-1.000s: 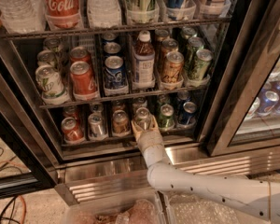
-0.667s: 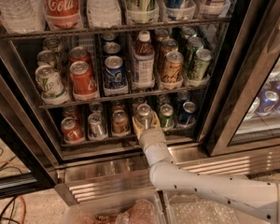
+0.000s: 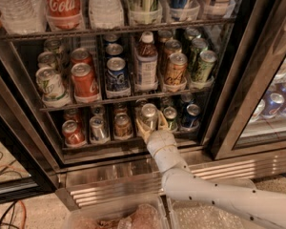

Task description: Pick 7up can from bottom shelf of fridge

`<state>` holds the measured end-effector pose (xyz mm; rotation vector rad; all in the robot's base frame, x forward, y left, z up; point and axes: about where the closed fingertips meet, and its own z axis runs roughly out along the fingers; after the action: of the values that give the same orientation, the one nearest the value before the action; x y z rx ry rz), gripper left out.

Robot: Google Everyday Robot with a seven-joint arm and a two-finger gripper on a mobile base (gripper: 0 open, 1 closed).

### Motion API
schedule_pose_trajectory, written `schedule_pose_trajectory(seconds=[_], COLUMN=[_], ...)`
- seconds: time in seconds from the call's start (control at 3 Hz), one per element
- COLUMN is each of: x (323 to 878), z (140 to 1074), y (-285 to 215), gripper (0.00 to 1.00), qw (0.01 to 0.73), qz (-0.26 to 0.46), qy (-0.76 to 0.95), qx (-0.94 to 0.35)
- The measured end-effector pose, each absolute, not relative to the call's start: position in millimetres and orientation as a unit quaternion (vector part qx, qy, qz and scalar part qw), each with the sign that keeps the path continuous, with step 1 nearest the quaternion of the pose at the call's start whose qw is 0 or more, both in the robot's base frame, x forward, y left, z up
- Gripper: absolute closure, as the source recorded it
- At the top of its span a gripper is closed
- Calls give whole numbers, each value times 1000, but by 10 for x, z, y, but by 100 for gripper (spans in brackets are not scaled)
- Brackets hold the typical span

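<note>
Racks of cans and bottles fill the fridge (image 3: 229,80), above a ribbed steel strip (image 3: 109,178) and speckled floor (image 3: 24,211). Just above the bottom shelf (image 3: 100,144) the 7up can (image 3: 148,112) hangs mid-row. The gripper (image 3: 150,124) clasps it on both sides, its white arm (image 3: 205,192) reaching up from below.

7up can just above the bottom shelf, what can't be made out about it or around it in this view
7up can: camera view, lower body hidden by the gripper, which sits at it just above the front of the bottom shelf; its markings are too blurred to read.
Arm: cut off by the right edge.
Coca-Cola bottle: top cut off by the upper edge.
</note>
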<state>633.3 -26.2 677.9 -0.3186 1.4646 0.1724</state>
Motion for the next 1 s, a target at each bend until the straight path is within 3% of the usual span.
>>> schedule_pose_trajectory(seconds=[1.0], x=[5825], z=[6833], y=[-503], gripper=[100], qw=[696], qz=[123], qy=[684], qx=[-180])
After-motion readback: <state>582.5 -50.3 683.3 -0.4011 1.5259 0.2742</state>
